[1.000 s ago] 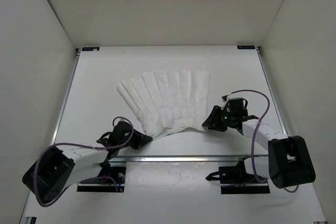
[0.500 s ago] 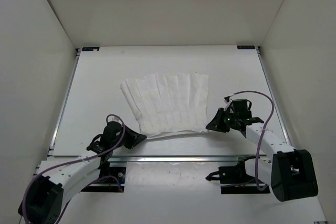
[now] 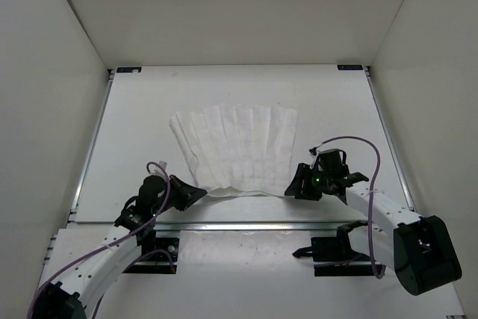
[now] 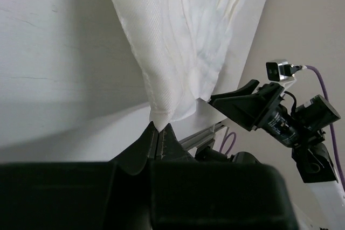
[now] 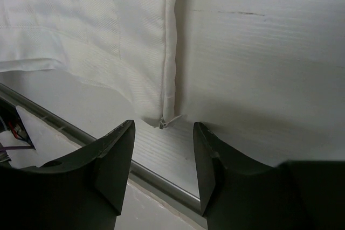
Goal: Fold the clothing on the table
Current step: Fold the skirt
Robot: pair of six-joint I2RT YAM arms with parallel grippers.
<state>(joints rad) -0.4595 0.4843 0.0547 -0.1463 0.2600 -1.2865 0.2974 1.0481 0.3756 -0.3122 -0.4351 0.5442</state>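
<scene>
Left gripper (image 4: 158, 132) pinches near corner of clothing (image 3: 239, 147) (pleats run front-to-back).

Top view high above near edge, looking down on table (image 3: 134, 125). Wrist views close, low; all share clothing (image 3: 239, 147).

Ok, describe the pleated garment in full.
The clothing is thin white woven fabric with long parallel pleats, fanned out on the table and wider at its far edge. A stitched hem runs down its right side, ending in a small loose thread. The left gripper is shut on the near left corner. The right gripper stands open right at the near right corner, not gripping it.
</scene>
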